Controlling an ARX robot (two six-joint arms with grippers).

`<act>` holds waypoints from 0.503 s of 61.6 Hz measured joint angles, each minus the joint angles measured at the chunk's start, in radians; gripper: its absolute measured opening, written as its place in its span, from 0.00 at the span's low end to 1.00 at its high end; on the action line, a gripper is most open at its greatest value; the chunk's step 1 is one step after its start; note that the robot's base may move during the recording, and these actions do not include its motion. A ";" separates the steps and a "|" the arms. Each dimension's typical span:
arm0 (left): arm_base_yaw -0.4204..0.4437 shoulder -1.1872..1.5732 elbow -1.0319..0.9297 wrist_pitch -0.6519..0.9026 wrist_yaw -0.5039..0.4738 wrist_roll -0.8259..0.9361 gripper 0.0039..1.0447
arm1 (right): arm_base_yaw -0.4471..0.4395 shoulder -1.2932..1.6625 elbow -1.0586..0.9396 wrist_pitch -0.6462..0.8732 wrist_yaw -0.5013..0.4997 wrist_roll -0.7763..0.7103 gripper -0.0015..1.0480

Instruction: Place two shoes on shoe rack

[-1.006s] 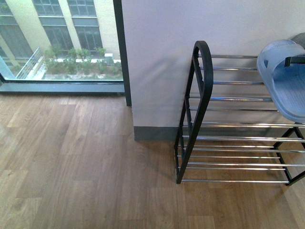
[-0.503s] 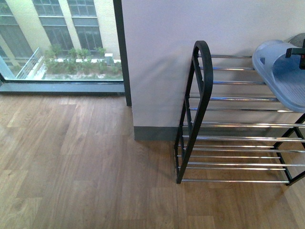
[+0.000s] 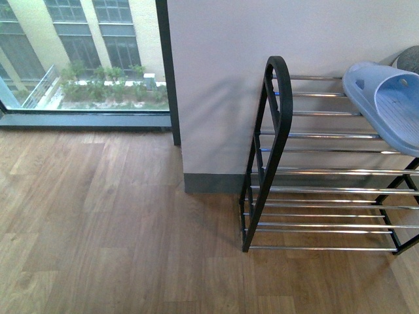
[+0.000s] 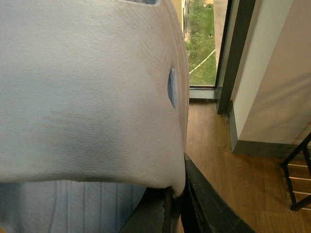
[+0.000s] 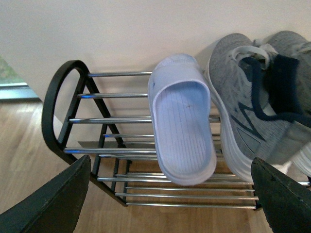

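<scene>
Two grey knit sneakers (image 5: 233, 87) with white soles lie side by side on the top tier of the shoe rack (image 5: 59, 97); the second one (image 5: 297, 46) runs off the frame. A grey toe (image 3: 412, 57) peeks in at the front view's edge. The rack (image 3: 278, 98) has a black arched side and chrome bars. A light blue slide sandal (image 5: 183, 121) rests on the top bars beside the sneakers. My right gripper (image 5: 170, 167) hangs open above the rack, touching nothing. My left gripper (image 4: 177, 196) is shut on another light blue slide sandal (image 4: 87, 92), which fills its view.
The rack stands against a white wall (image 3: 216, 78) with a grey skirting. Left of it a dark window frame (image 3: 169, 72) borders a floor-length window. Wood floor (image 3: 105, 222) stretches out in front and to the left.
The sandal on the rack went from tilted, with a black gripper at it, to lying flat on the top bars. That gripper has left the front view.
</scene>
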 joint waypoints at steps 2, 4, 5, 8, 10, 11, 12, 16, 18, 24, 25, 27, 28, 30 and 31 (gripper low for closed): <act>0.000 0.000 0.000 0.000 0.000 0.000 0.02 | -0.032 -0.079 -0.039 -0.024 -0.030 0.005 0.91; 0.000 0.000 0.000 0.000 0.000 0.000 0.02 | -0.056 -0.138 -0.067 -0.040 -0.054 0.007 0.91; 0.000 0.000 0.000 0.000 0.000 0.000 0.02 | -0.073 -0.178 -0.086 -0.048 -0.068 0.007 0.91; 0.000 0.000 0.000 0.000 0.000 0.000 0.02 | -0.114 -0.275 -0.130 -0.071 -0.105 0.007 0.91; 0.000 0.000 0.000 0.000 0.000 0.000 0.02 | -0.140 -0.333 -0.155 -0.086 -0.126 0.006 0.91; 0.000 0.000 0.000 0.000 0.000 0.000 0.02 | -0.148 -0.352 -0.163 -0.092 -0.133 0.007 0.91; 0.000 0.000 0.000 0.000 0.000 0.000 0.02 | -0.165 -0.389 -0.177 -0.105 -0.147 0.008 0.91; 0.000 0.000 0.000 0.000 0.000 0.000 0.02 | -0.219 -0.492 -0.214 -0.148 -0.197 0.024 0.91; 0.000 0.000 0.000 0.000 0.000 0.000 0.02 | -0.256 -0.552 -0.234 -0.170 -0.226 0.039 0.91; 0.000 0.000 0.000 0.000 0.000 0.000 0.02 | -0.327 -0.637 -0.287 -0.138 -0.263 0.089 0.91; 0.000 0.000 0.000 0.000 0.000 0.000 0.02 | -0.332 -0.642 -0.293 -0.130 -0.262 0.092 0.91; 0.000 0.000 0.000 0.000 0.000 0.000 0.02 | -0.343 -0.650 -0.310 -0.105 -0.250 0.098 0.91; 0.000 0.000 0.000 0.000 0.000 0.000 0.02 | -0.348 -0.651 -0.319 -0.092 -0.245 0.102 0.91; 0.000 0.000 0.000 0.000 0.000 0.000 0.02 | -0.353 -0.652 -0.327 -0.085 -0.244 0.106 0.91; 0.000 0.000 0.000 0.000 0.000 0.000 0.02 | -0.354 -0.651 -0.332 -0.085 -0.243 0.108 0.91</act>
